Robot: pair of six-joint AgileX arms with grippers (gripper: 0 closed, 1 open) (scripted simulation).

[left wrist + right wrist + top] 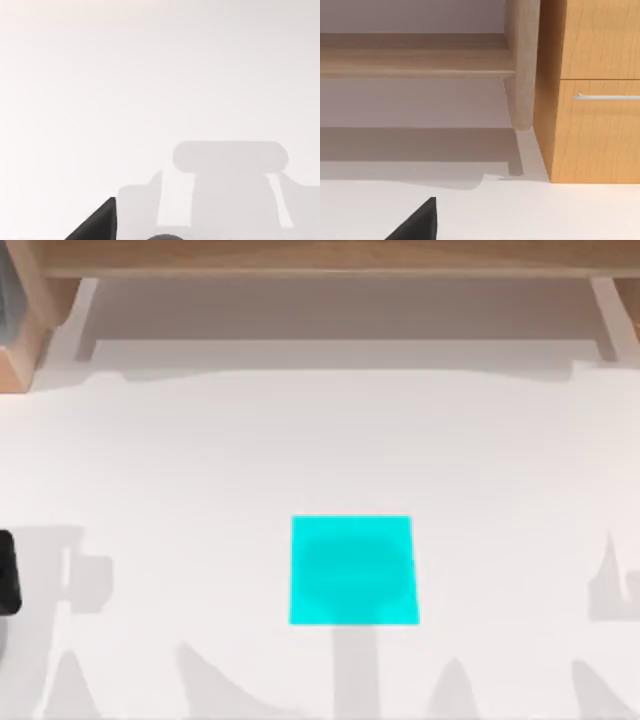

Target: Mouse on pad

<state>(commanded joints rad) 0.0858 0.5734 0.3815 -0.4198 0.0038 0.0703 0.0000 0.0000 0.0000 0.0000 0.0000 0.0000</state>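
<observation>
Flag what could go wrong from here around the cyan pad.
The pad is a small target on the table; a slightly off placement could overhang its edge. Shadow lies across the pad and may hide its near edge. The left arm sits at the table's left edge, a long reach away.

the left arm (8,575) sits at the table's far left edge as a black part. a black fingertip (97,222) shows in the left wrist view, another (417,222) in the right wrist view.
</observation>
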